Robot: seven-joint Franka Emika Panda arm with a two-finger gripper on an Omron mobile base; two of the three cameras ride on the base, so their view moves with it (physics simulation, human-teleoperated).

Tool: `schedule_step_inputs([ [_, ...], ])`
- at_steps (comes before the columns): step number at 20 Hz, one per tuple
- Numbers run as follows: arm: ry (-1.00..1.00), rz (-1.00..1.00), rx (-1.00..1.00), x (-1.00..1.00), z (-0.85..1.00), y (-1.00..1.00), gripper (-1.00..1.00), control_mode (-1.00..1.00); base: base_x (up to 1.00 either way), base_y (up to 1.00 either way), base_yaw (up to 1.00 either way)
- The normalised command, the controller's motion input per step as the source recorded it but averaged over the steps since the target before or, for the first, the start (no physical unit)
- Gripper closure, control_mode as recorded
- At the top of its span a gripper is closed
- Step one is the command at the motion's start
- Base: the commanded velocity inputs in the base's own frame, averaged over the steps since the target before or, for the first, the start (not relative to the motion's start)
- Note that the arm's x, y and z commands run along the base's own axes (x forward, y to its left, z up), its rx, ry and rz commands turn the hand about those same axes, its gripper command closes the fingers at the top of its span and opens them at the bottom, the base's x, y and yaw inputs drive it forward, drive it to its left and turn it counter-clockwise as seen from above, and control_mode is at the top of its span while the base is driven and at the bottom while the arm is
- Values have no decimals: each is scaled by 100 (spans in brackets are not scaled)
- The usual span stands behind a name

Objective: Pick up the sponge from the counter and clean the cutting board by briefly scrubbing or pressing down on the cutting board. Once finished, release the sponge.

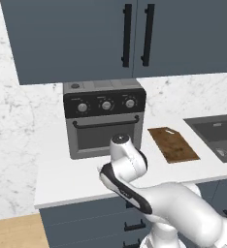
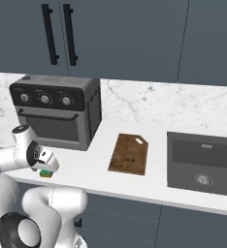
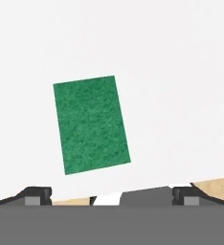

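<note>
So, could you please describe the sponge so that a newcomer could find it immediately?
Start at the dark toaster oven on the white counter. In front of it, near the counter's front edge, lies the sponge beneath the gripper. It is a small green-topped block, unlike the larger brown cutting board.

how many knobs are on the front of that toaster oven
3, in a row across the dark top panel of the toaster oven: left knob, middle knob, right knob. The right base view shows the same three; nothing covers that panel.
</note>
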Motion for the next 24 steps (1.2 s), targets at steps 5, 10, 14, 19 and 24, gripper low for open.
schedule_step_inputs([
  [5,0,0,1,27,0,-1,-100,-100,0,0,0],
  [10,0,0,0,22,-8,0,-100,-100,0,0,0],
  [14,0,0,0,8,-9,0,-100,-100,0,0,0],
  [19,0,0,0,0,-4,0,-100,-100,0,0,0],
  [24,0,0,0,0,-13,0,-100,-100,0,0,0],
])
